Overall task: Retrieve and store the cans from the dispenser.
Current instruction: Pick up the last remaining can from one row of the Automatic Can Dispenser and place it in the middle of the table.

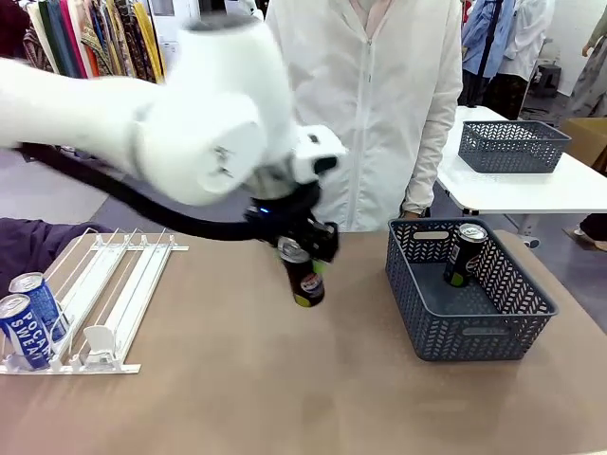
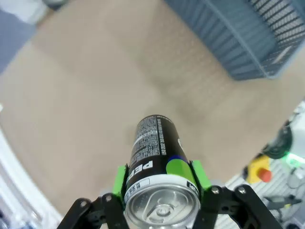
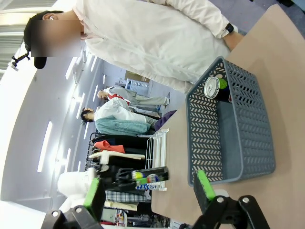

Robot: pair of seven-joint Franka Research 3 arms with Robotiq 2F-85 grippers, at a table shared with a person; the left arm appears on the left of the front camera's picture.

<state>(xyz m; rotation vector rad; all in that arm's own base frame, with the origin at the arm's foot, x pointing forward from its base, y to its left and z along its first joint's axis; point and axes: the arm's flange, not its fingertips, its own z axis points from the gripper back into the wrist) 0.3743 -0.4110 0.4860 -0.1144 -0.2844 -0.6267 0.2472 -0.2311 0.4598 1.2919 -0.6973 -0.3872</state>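
Note:
My left gripper is shut on a dark Pepsi can, which hangs above the middle of the table. In the left wrist view the green pads clamp that can just under its silver top. The white dispenser lies at the left, with two blue Pocari Sweat cans at its near end. A black can with green marks stands in the dark grey basket at the right. My right gripper is open with nothing in it, and looks toward the basket and its can.
A person in a white coat stands at the far edge, one hand near the basket. A second grey basket sits on a white table behind. Bare tabletop lies between the dispenser and the basket.

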